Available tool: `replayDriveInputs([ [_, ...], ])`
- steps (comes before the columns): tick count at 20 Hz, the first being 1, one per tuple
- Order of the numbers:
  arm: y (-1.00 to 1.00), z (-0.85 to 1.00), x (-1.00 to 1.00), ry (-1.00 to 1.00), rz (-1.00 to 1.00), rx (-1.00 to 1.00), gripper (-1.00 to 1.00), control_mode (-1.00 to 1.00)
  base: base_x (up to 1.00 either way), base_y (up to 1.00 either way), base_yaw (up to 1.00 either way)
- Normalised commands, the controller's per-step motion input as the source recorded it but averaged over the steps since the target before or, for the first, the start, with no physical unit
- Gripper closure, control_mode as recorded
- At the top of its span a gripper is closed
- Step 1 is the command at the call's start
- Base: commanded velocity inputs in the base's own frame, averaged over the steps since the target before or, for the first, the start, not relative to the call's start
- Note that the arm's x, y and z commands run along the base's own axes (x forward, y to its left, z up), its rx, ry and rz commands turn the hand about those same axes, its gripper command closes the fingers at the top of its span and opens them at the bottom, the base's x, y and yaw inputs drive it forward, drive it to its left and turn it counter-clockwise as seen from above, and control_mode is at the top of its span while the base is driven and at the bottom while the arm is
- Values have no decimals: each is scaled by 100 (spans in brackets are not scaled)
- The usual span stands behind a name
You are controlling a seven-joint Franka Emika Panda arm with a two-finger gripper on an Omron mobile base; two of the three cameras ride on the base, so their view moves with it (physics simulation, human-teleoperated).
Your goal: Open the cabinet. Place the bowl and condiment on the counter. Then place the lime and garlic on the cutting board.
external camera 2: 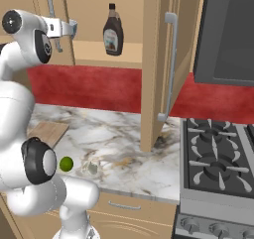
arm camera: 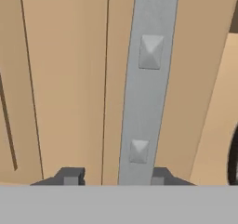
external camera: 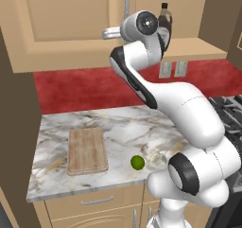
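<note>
The cabinet's right door is swung open and stands edge-on. Its left door still faces the room. My gripper is open at the left door's silver bar handle, one fingertip on each side of the bar. From the base views, the gripper is up at shelf height. The condiment bottle stands on the open shelf. The lime and garlic lie on the counter, right of the cutting board. The bowl is out of view.
A gas stove adjoins the counter on the right, with a dark appliance above it. The open door's handle hangs over the counter's right end. A red backsplash runs behind. Drawers sit below the counter.
</note>
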Motion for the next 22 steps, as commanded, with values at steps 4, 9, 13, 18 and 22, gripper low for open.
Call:
replayDriveInputs([
  [4, 34, 0, -10, 0, 0, 0, 100, -100, 0, 0, 0],
  [9, 43, 0, -42, 0, 0, 0, 100, -100, 0, 0, 0],
  [13, 58, 0, -69, 0, 0, 0, 100, -100, 0, 0, 0],
  [18, 79, 0, -95, 0, 0, 0, 100, -100, 0, 0, 0],
  [22, 92, 0, -100, 0, 0, 0, 100, -100, 0, 0, 0],
])
